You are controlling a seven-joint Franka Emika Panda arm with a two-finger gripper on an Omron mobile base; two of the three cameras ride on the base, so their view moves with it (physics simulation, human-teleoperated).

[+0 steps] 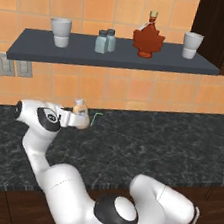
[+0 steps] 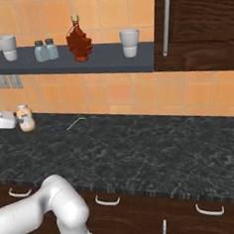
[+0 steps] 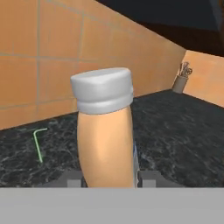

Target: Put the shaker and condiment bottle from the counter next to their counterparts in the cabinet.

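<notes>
My gripper [image 1: 81, 118] is shut on the condiment bottle [image 1: 79, 110], a stubby bottle of orange sauce with a whitish cap, held a little above the black counter [image 1: 170, 142] at its left end. In the hand view the bottle [image 3: 105, 135] stands upright between my fingers. From the right base, the bottle [image 2: 24, 119] is at the far left. Up on the slate-blue cabinet shelf [image 1: 116, 57], two pale blue-grey shakers [image 1: 101, 42] [image 1: 111, 40] stand side by side, left of the red maple-leaf bottle [image 1: 149, 36].
A white cup [image 1: 60, 31] stands at the shelf's left end and another [image 1: 192, 45] at its right. A dark wood cupboard [image 2: 196, 23] adjoins the shelf on the right. A thin green bent wire [image 2: 75, 122] lies on the counter. Wall outlets [image 1: 7, 65] sit below the shelf.
</notes>
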